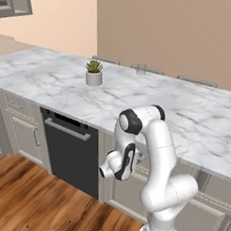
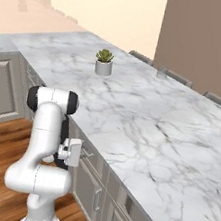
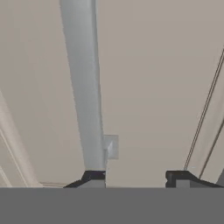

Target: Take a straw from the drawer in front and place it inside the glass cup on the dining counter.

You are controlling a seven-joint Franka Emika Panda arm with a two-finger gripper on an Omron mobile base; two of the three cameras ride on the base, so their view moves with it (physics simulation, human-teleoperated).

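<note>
**Gripper pressed up against the drawer front**

The gripper (image 3: 135,177) sits right at the beige-grey panelled front of the drawer (image 3: 153,87), its two dark fingertips (image 3: 93,176) apart; the left tip lies against the foot of the slim silver bar handle (image 3: 83,87), the right one stands clear on the flat panel, so the jaws are partly spread and I cannot tell whether they are clamped on the bar. The white arm (image 1: 156,152) bends down from its shoulder, hiding much of the cabinet face below the tabletop edge.

Warm wooden floor (image 1: 29,199) runs under the cabinets. Left of the arm is the black-fronted dishwasher (image 1: 71,151) with its own silver bar.

Above lies the dining counter (image 1: 183,115), a long tabletop of white marble veined in grey. Toward its middle stands a small white pot with a green plant (image 1: 94,73). Farther back, near the far edge, is the glass cup (image 1: 140,69), short, clear and faint. Chair backs (image 1: 198,81) rise behind the far edge before tan walls.
</note>
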